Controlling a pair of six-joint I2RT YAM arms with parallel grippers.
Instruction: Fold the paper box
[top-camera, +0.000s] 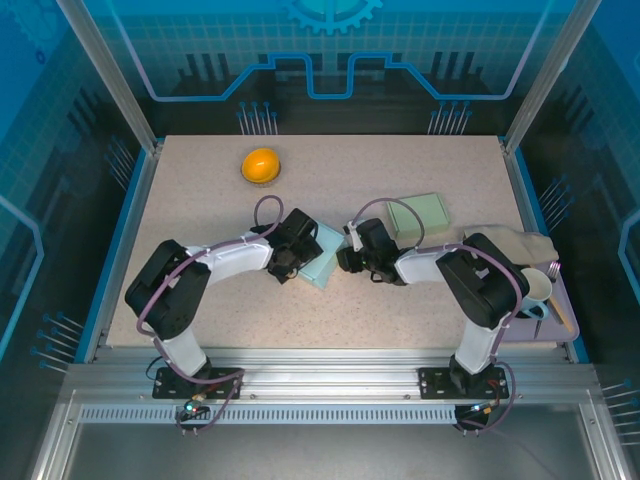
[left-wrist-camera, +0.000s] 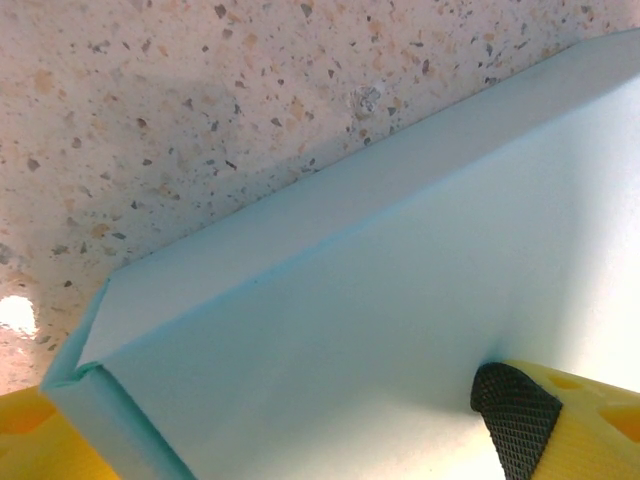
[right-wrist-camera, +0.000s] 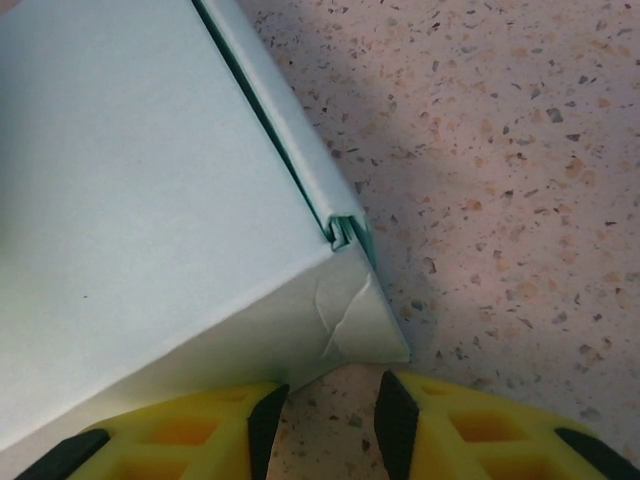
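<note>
Noted pale blue box (top-camera: 322, 264) lying in middle of table (top-camera: 420, 165), between both grippers. Found left gripper (left-wrist-camera: 270, 440) spread wide, released: one pad (left-wrist-camera: 515, 432) on box's top face, other finger at its corner. Found right gripper (right-wrist-camera: 330, 410) narrowed but released, bare table in gap, creased box corner just ahead of fingertips.

The box (right-wrist-camera: 130, 200) is smooth matt paper, creased and wrinkled at the corner just ahead of the right gripper (right-wrist-camera: 330, 415). The table (right-wrist-camera: 500, 150) beneath looks like speckled stone, matt and faintly grainy. Fingers (right-wrist-camera: 180, 440) are yellow plastic with a soft sheen; the pad (left-wrist-camera: 515, 420) on the left gripper (left-wrist-camera: 280, 430) is black, rubbery, finely knurled
</note>
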